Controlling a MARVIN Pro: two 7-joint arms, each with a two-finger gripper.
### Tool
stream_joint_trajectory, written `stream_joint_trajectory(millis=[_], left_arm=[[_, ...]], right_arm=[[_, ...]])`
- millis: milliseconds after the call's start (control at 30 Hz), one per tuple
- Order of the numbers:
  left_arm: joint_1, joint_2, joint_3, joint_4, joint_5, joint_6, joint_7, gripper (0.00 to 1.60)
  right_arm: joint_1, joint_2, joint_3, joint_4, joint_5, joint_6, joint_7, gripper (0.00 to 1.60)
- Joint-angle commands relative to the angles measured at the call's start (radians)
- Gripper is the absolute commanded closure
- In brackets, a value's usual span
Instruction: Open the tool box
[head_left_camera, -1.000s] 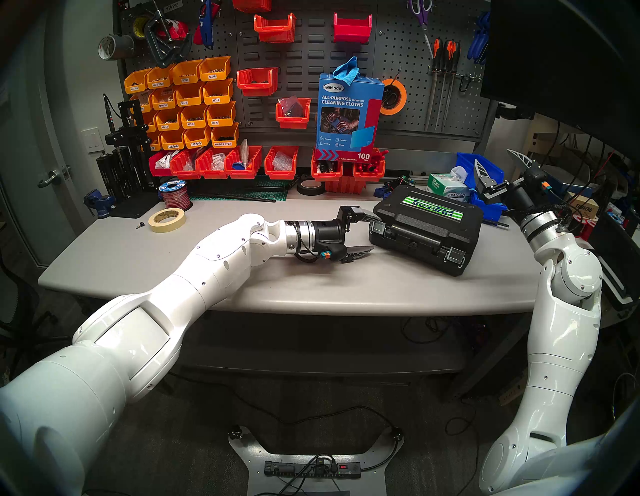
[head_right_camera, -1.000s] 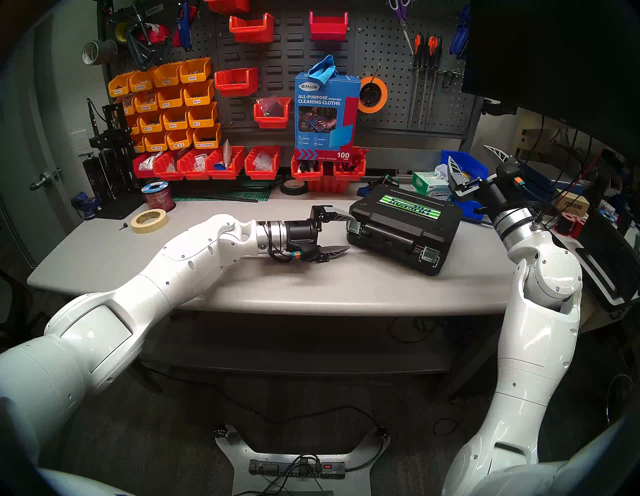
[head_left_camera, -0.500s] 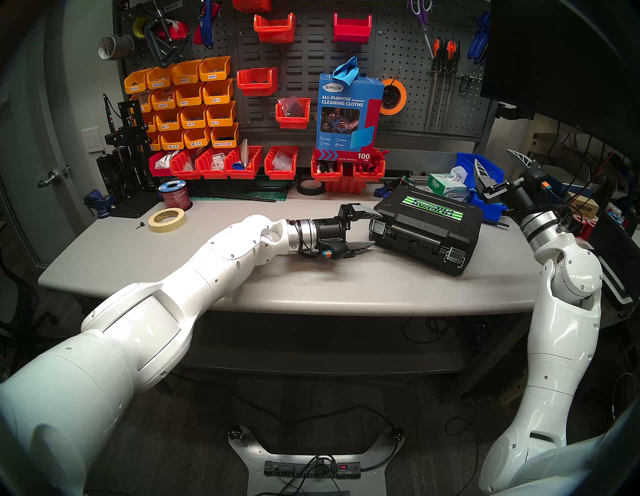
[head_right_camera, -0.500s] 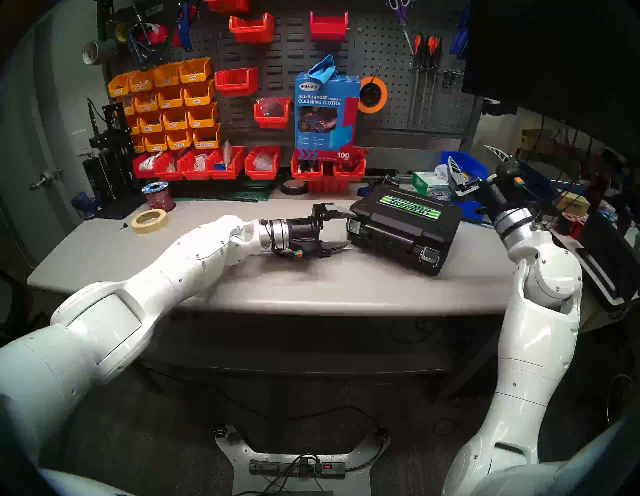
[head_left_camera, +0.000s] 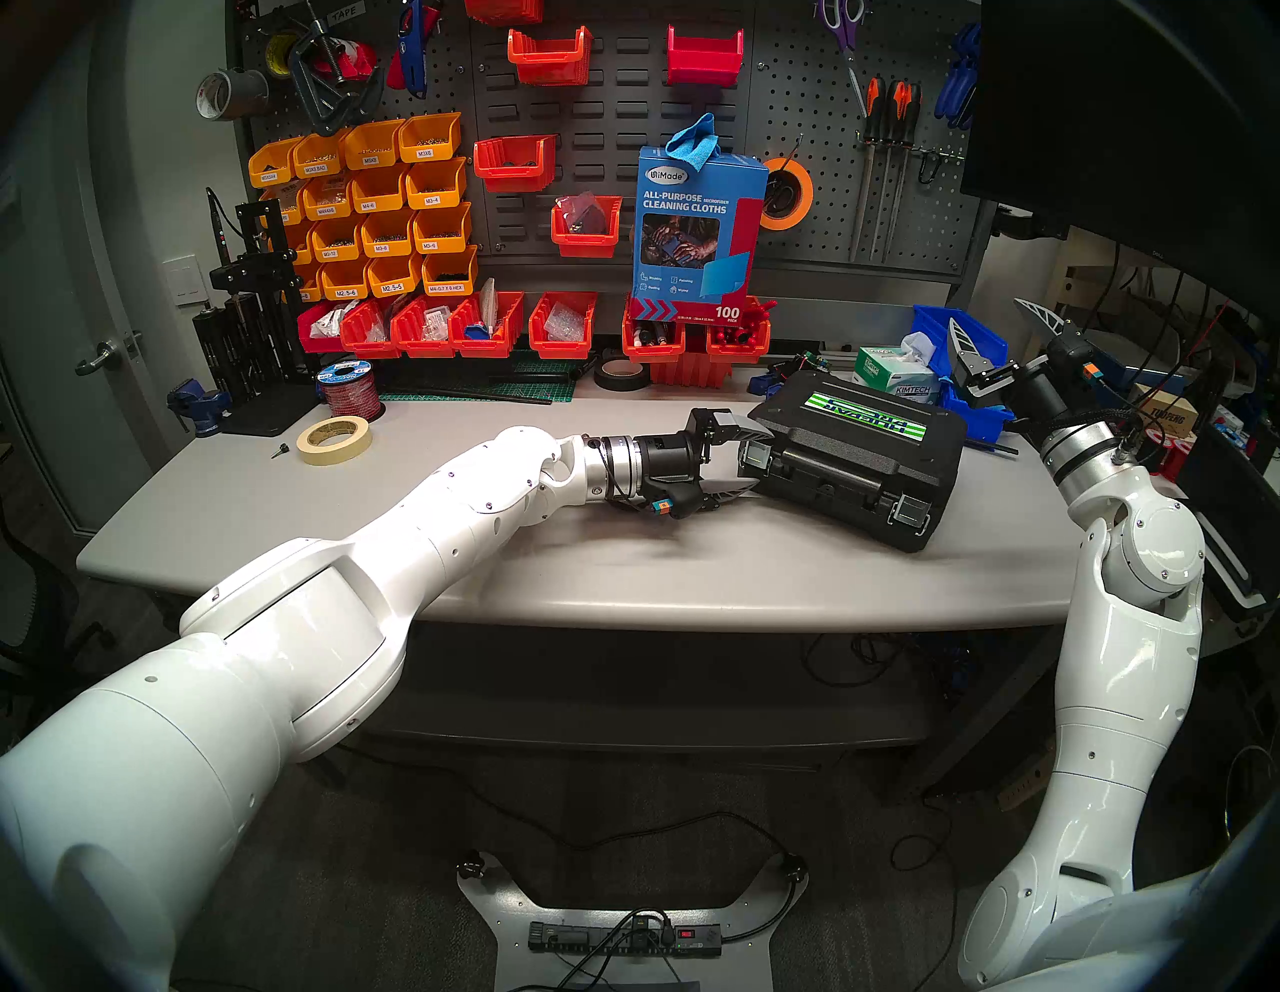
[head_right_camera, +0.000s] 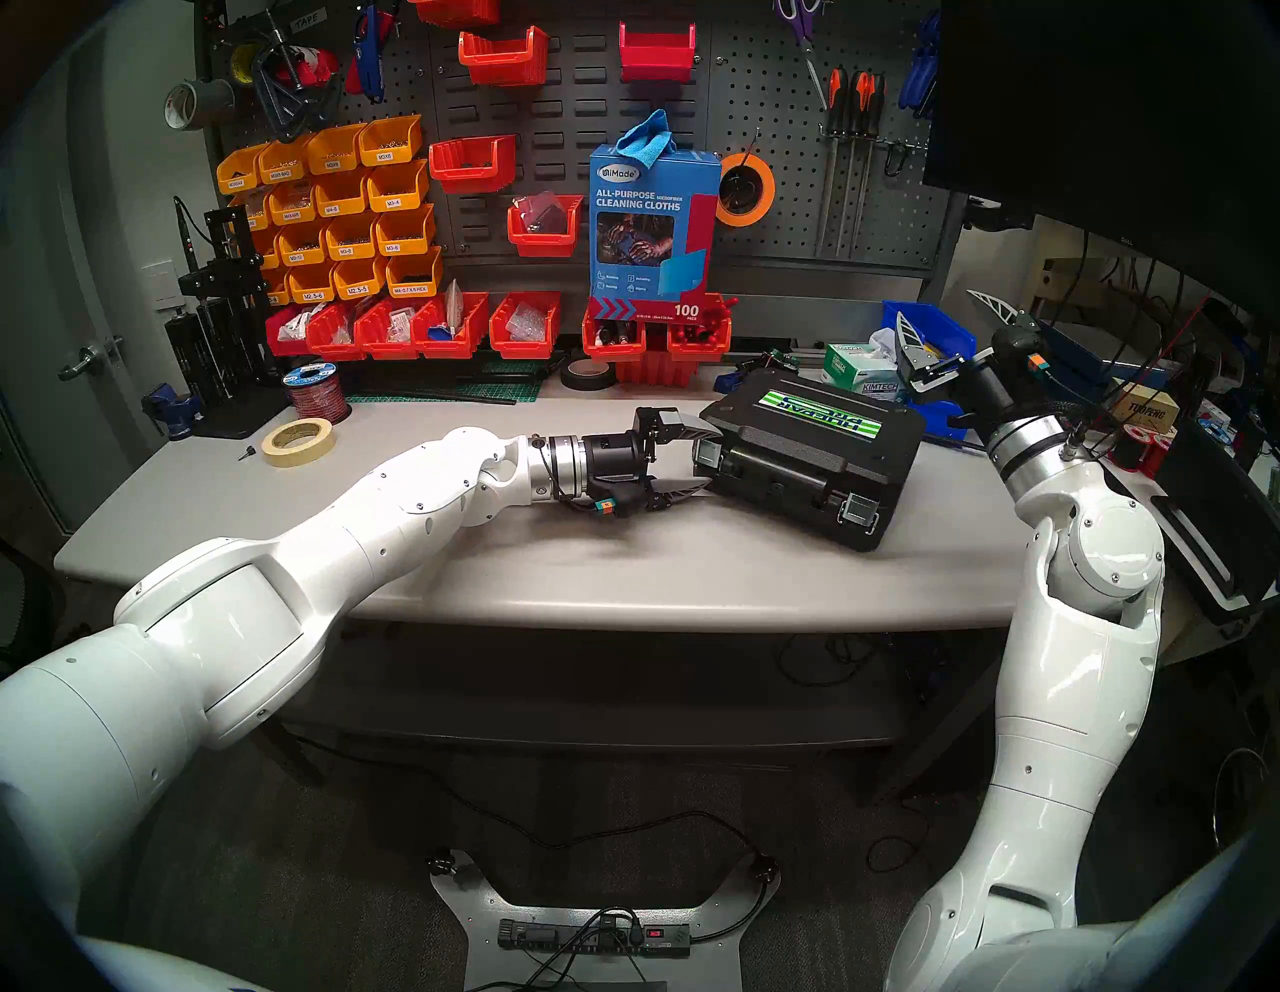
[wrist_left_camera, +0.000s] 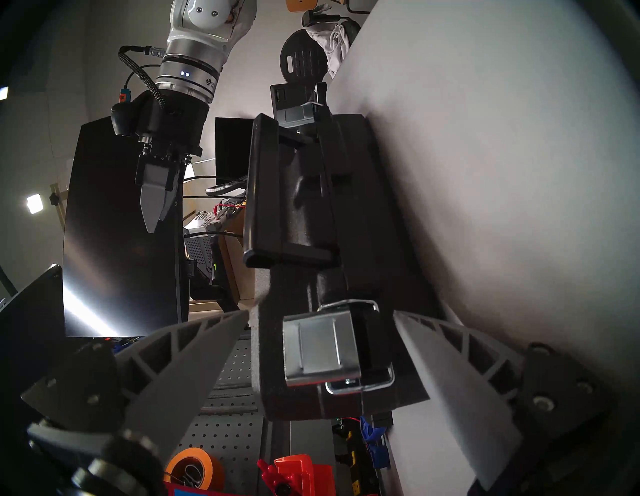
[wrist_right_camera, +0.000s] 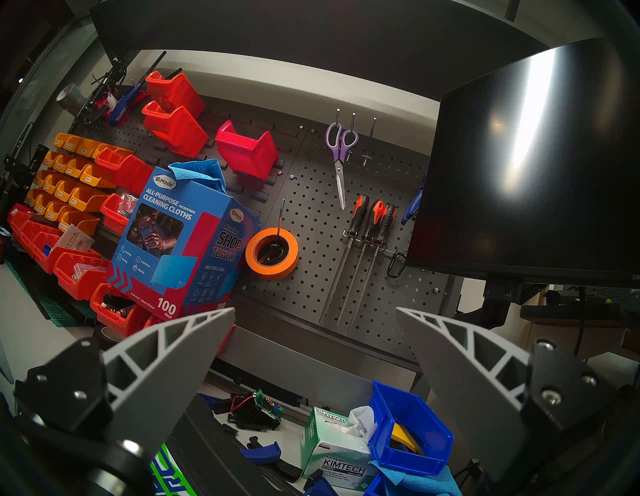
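Left wrist view: left gripper (wrist_left_camera: 320, 350), jaws spread, straddles the near silver latch (wrist_left_camera: 320, 350) of the closed tool box (head_left_camera: 859, 454); right gripper (head_left_camera: 997, 325) hangs spread, apart.

arms: glossy white shells, small dark screws
wrists: silver rings behind black housings
fingers (wrist_right_camera: 460, 374): grey, ribbed, pointed

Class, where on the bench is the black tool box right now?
In the head view the tool box lies on the right part of the grey table, just in front of the Kimtech tissue box, with the left gripper at its left end.
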Motion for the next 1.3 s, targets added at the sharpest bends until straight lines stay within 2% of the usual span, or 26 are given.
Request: stream_joint_trajectory(millis=[0, 167, 233, 267, 333, 700, 767, 833, 867, 900, 933, 1033, 1100, 1167, 1267], left_arm=[[-0.059, -0.021, 0.022, 0.046, 0.001, 0.002, 0.008, 0.00], [-0.076, -0.028, 0.024, 0.072, -0.001, 0.002, 0.012, 0.05], [-0.080, -0.031, 0.024, 0.080, -0.002, 0.002, 0.014, 0.36], [-0.082, -0.032, 0.025, 0.083, -0.002, 0.002, 0.014, 0.71], [-0.084, -0.034, 0.025, 0.090, -0.006, 0.002, 0.014, 0.88], [-0.079, -0.010, 0.076, 0.070, -0.044, 0.002, 0.021, 0.98], [-0.076, 0.002, 0.091, 0.052, -0.056, 0.002, 0.020, 1.08], [-0.069, 0.020, 0.108, 0.028, -0.070, 0.002, 0.019, 1.27], [-0.065, 0.028, 0.114, 0.017, -0.074, 0.002, 0.019, 1.47], [-0.062, 0.040, 0.128, 0.002, -0.085, 0.002, 0.016, 1.57], [-0.056, 0.051, 0.136, -0.014, -0.093, 0.002, 0.014, 1.60], [-0.045, 0.078, 0.152, -0.050, -0.117, 0.002, 0.005, 1.60], [-0.043, 0.091, 0.160, -0.071, -0.131, 0.002, -0.003, 1.54], [-0.037, 0.130, 0.178, -0.128, -0.174, 0.002, -0.030, 1.15], [-0.029, 0.178, 0.192, -0.190, -0.216, 0.002, -0.062, 0.87]], right_arm=[[0.007, 0.004, -0.002, -0.012, -0.002, 0.002, -0.001, 0.00], [0.007, 0.004, -0.002, -0.012, -0.002, 0.002, -0.001, 0.00], [0.007, 0.004, -0.002, -0.012, -0.002, 0.002, -0.001, 0.00], [0.007, 0.004, -0.002, -0.012, -0.002, 0.002, -0.001, 0.00], [0.007, 0.004, -0.002, -0.012, -0.002, 0.002, -0.001, 0.00], [0.006, 0.004, -0.002, -0.012, -0.002, 0.003, -0.002, 0.00], [0.006, 0.004, -0.002, -0.012, -0.002, 0.003, -0.002, 0.00], [0.006, 0.004, -0.002, -0.012, -0.002, 0.003, -0.002, 0.00], [0.006, 0.005, -0.002, -0.012, -0.002, 0.003, -0.002, 0.00], [0.006, 0.005, -0.002, -0.012, -0.002, 0.003, -0.002, 0.00], [0.006, 0.005, -0.002, -0.012, -0.002, 0.003, -0.002, 0.00], [0.006, 0.005, -0.003, -0.012, -0.002, 0.002, -0.002, 0.00], [0.006, 0.005, -0.003, -0.012, -0.002, 0.002, -0.002, 0.00], [0.006, 0.005, -0.003, -0.012, -0.002, 0.002, -0.002, 0.00], [0.006, 0.005, -0.003, -0.011, -0.001, 0.001, -0.002, 0.00]])
